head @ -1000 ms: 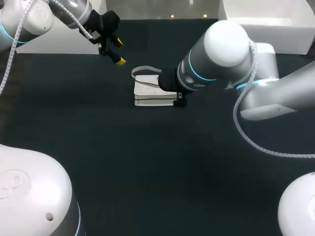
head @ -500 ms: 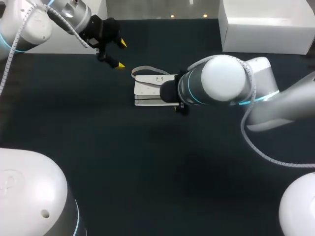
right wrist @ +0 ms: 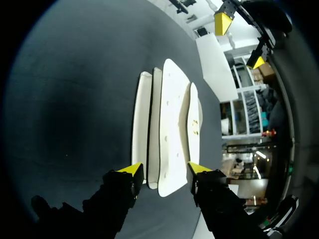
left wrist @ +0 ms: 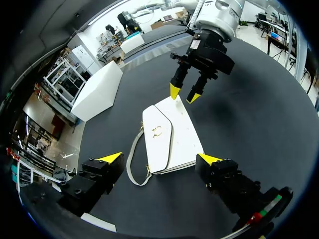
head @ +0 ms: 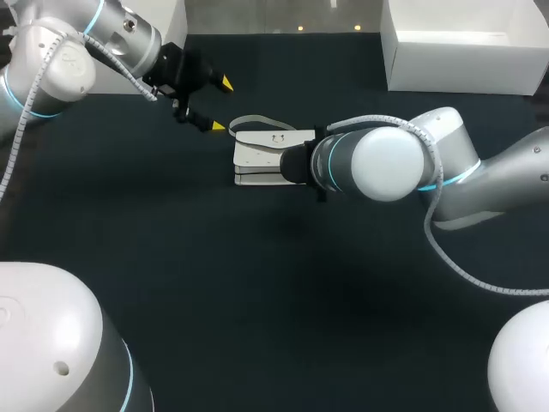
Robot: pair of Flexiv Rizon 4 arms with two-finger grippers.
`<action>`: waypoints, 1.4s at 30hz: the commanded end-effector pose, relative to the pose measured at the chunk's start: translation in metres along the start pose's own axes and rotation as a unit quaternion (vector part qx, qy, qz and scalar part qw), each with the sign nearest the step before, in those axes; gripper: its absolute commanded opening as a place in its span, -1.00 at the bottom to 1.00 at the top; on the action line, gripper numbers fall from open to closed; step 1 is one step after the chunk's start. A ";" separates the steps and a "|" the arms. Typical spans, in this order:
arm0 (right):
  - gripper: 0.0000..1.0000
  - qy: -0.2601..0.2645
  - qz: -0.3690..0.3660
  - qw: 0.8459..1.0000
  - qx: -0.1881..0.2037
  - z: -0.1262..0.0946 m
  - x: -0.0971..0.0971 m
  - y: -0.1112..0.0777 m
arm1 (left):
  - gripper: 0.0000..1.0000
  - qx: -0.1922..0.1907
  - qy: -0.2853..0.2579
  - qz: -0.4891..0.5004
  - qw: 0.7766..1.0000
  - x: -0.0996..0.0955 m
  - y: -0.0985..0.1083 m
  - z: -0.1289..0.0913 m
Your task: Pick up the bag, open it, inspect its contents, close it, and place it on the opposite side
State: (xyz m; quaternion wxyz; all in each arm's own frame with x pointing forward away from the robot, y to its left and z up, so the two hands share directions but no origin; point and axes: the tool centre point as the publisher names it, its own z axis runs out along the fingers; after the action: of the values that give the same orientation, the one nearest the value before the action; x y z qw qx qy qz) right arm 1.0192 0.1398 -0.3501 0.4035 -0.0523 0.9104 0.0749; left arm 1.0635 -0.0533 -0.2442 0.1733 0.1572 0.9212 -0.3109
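The main risk, as I judge it, lies at the flat white leather-look handbag point(head: 266, 154). It rests on its side on the black table point(head: 257, 283), and its edge shows several thin stacked layers. The right gripper point(right wrist: 165, 169) sits at the bag's end opposite the strap, fingers moderately apart with that end between them. I cannot tell whether either tip touches the bag. If it closes slightly off, it could pinch only the flap or a single layer, and the bag would sag, peel open or slip out when lifted. The left gripper point(head: 220, 104) hovers above the bag's strap end, spread wide and holding nothing. Coming down carelessly, it could snag the pale looped strap point(left wrist: 130, 167) and drag the bag sideways. A small gold clasp point(left wrist: 157, 132) fastens the rounded flap, which looks shut.
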 end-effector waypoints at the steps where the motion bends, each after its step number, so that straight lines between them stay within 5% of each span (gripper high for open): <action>1: -0.18 -0.030 0.000 1.000 0.000 0.012 0.001 0.002 | 1.00 0.007 -0.003 0.005 1.000 0.005 0.002 0.004; 13: -0.53 -0.028 0.000 1.000 0.002 0.021 0.000 -0.001 | 1.00 0.010 0.007 0.018 1.000 0.006 0.001 0.008; 24: -0.64 -0.027 0.004 1.000 0.008 0.026 0.001 -0.006 | 1.00 0.014 0.014 0.028 0.999 0.009 -0.001 0.009; 28: -0.98 -0.028 0.008 1.000 0.011 0.027 0.001 -0.008 | 1.00 0.017 0.017 0.036 0.999 0.011 -0.002 0.011; 42: -1.00 -0.049 0.035 0.998 0.029 0.018 0.010 0.003 | 1.00 0.032 0.001 0.094 0.995 0.023 -0.012 0.033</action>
State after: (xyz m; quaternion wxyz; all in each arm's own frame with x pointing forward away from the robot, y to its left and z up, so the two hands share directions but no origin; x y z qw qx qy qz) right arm 1.0315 0.1417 -0.3663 0.4070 -0.0135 0.9108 0.0683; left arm 1.0482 -0.0740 -0.2623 0.1848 0.2507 0.8959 -0.3169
